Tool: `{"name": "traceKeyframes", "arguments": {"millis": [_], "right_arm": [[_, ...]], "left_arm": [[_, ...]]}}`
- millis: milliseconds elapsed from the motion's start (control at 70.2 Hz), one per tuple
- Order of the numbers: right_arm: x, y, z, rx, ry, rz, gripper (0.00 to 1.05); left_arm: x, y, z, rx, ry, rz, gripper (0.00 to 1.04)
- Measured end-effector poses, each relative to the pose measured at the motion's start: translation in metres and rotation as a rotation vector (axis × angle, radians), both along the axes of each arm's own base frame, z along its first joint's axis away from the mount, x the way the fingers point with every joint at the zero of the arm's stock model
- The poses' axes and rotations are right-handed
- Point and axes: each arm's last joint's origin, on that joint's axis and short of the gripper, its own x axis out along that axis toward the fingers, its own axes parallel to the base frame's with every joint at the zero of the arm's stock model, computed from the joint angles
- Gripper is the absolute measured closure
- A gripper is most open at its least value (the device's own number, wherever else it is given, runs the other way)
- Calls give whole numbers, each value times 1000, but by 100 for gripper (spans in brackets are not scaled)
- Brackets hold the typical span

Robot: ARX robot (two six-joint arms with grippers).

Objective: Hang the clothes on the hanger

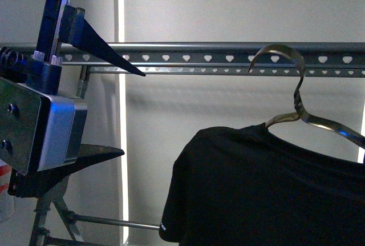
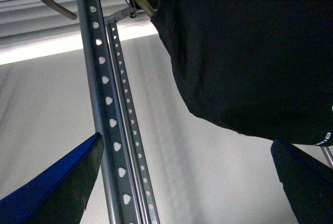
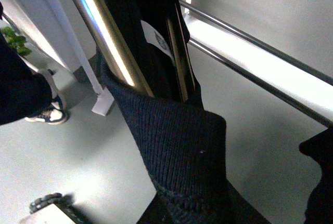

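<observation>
The clothes, a black T-shirt, hang on a metal coat hanger whose hook arches at the height of the rack's heart-punched rail. I cannot tell whether the hook rests on the rail. My left gripper is open and empty, left of the shirt, its upper finger in front of the rail. In the left wrist view the rail runs between the blue fingers, with the shirt beside it. My right gripper is shut on the shirt's ribbed collar, beside the coat hanger's arm and the white neck label.
The rack's crossed legs and a low cross rod stand at the lower left. A pale wall is behind. In the right wrist view a person's shoe is on the floor, and two rack rods pass by.
</observation>
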Motion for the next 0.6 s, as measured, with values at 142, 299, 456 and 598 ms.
{"name": "traceKeyframes", "arguments": {"millis": [142, 299, 456, 598], "right_arm": [[-1, -1, 0, 60, 36, -24, 101], [-3, 0, -5, 95, 59, -30, 101], [-6, 2, -7, 111, 59, -25, 101], [-8, 3, -9, 136, 70, -29, 101]], "left_arm": [[0, 0, 0, 0, 0, 0, 6], [40, -1, 23, -150, 255, 382, 6], [86, -8, 93, -732, 636, 605, 6], [77, -16, 117, -963, 788, 553, 6]]}}
